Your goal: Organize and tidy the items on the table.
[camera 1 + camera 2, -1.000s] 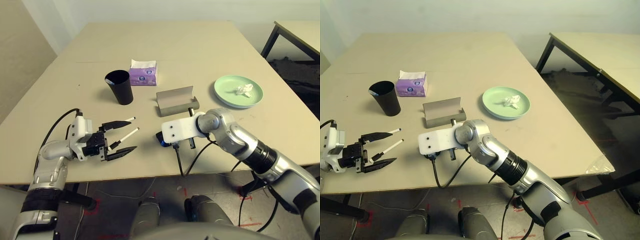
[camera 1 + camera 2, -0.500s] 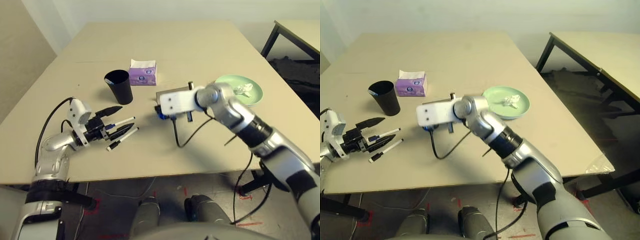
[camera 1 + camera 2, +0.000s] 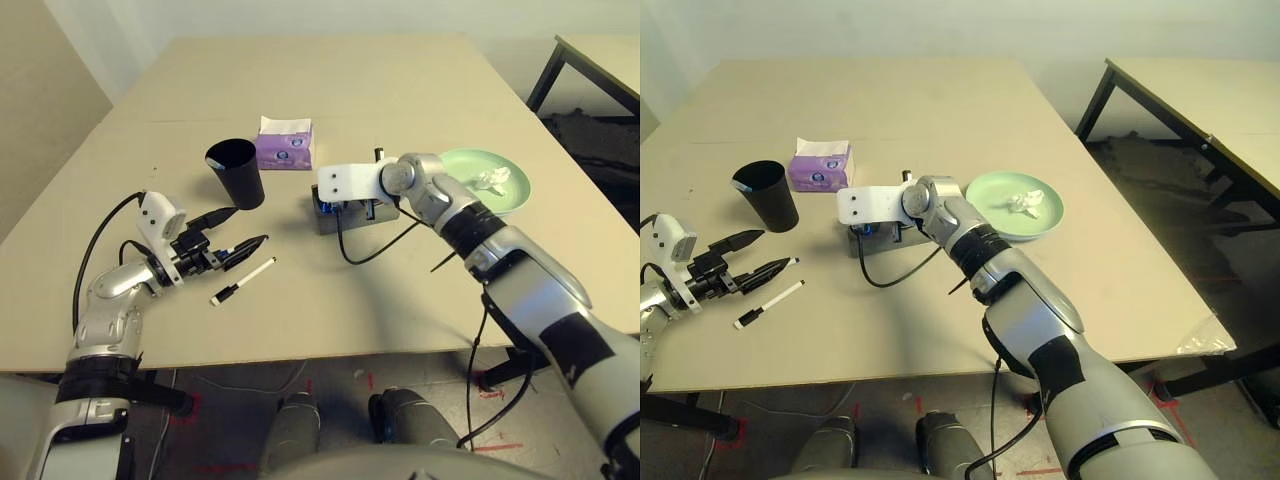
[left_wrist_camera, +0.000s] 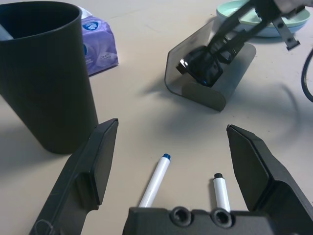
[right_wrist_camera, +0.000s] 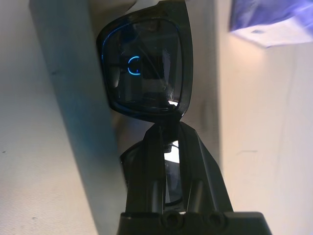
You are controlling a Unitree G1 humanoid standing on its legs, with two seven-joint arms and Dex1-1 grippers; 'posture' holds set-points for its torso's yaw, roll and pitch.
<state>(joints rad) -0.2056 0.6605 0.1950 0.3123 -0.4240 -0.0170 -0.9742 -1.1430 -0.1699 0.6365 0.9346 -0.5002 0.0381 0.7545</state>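
One open glasses case [image 4: 210,93], black sunglasses [image 5: 145,66] inside, gripped by right gripper [image 5: 171,128]

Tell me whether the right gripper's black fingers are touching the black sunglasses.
Touching. The right wrist view shows the right gripper with its fingertips closed on the bridge of the black sunglasses, between the two lenses.

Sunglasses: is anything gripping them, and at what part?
Yes, the right hand pinches the sunglasses at the bridge between the lenses.
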